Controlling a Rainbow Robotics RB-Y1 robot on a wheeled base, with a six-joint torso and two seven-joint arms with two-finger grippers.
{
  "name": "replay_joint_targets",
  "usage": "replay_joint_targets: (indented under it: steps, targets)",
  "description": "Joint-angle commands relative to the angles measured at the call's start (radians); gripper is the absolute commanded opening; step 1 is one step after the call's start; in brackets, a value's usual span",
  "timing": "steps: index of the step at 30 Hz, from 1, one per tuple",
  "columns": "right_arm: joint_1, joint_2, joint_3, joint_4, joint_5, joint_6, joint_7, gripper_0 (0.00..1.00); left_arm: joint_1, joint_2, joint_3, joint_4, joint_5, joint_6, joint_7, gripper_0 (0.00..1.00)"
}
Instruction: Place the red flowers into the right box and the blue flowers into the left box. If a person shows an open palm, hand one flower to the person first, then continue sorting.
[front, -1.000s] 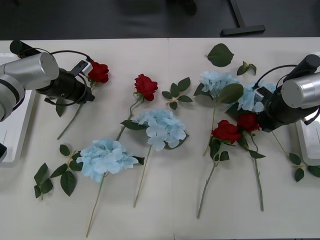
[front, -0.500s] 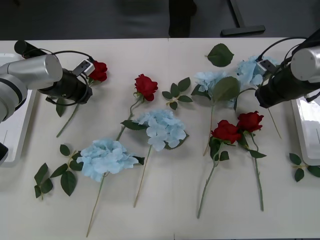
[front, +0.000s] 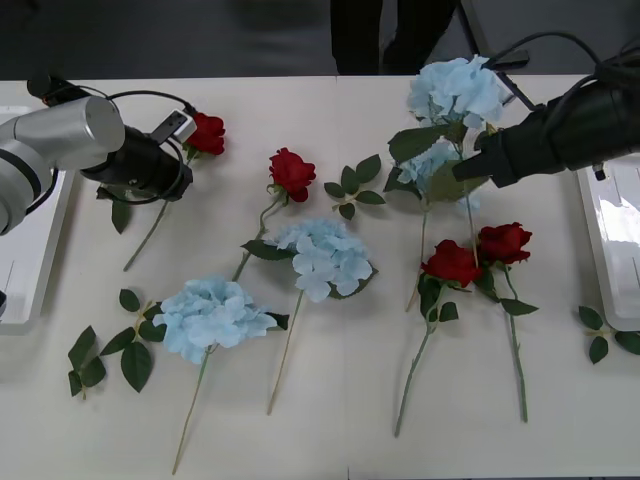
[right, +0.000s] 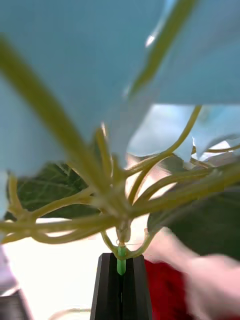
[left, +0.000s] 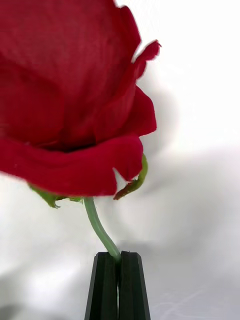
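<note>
My right gripper has risen in the upper right of the frame, black fingers pinched on the stem of a blue flower that a second ago lay lower on the table. My left gripper, upper left, has barely shifted, clamping a red rose by its stem. No writing is legible.
</note>
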Motion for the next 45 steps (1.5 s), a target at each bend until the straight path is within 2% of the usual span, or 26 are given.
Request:
replay_joint_targets:
  steps: [1,6,10,14,19,25,29,34,38,42,45]
  targets:
    - [-0.086,0.027,0.044,-0.028,-0.154,0.021,-0.018,0.00,-0.032,0.128,-0.017,-0.133,0.075,0.077,0.030,0.00]
    - [-0.128,0.096,0.044,-0.028,-0.233,-0.016,-0.030,0.00,-0.020,0.242,-0.017,-0.244,0.196,0.143,0.004,0.00]
    - [-0.157,0.144,0.044,-0.028,-0.297,-0.067,-0.035,0.00,0.045,0.349,0.004,-0.351,0.359,0.146,-0.080,0.00]
    - [-0.180,0.176,0.038,-0.028,-0.346,-0.107,-0.024,0.00,0.190,0.447,0.127,-0.494,0.529,0.146,-0.201,0.00]
    - [-0.195,0.207,0.023,-0.028,-0.374,-0.107,0.004,0.00,0.391,0.501,0.312,-0.666,0.684,0.148,-0.294,0.00]
    - [-0.194,0.216,0.012,-0.028,-0.377,-0.110,0.016,0.00,0.677,0.490,0.601,-0.914,0.776,0.148,-0.343,0.00]
    - [-0.194,0.211,0.012,-0.020,-0.377,-0.110,0.017,0.00,0.816,0.476,0.743,-1.080,0.807,0.145,-0.343,0.00]
    - [-0.194,0.211,0.012,-0.022,-0.384,-0.110,0.019,0.00,0.887,0.466,0.786,-1.232,0.871,0.088,-0.341,0.00]
    - [-0.194,0.210,0.012,-0.020,-0.386,-0.110,0.019,0.00,0.898,0.416,0.777,-1.339,0.853,-0.004,-0.336,0.00]
    - [-0.194,0.208,0.012,-0.020,-0.384,-0.110,0.014,0.00,0.884,0.370,0.696,-1.439,0.810,-0.156,-0.333,0.00]
    - [-0.192,0.199,0.014,-0.002,-0.383,-0.110,0.004,0.00,0.836,0.340,0.567,-1.494,0.776,-0.309,-0.340,0.00]
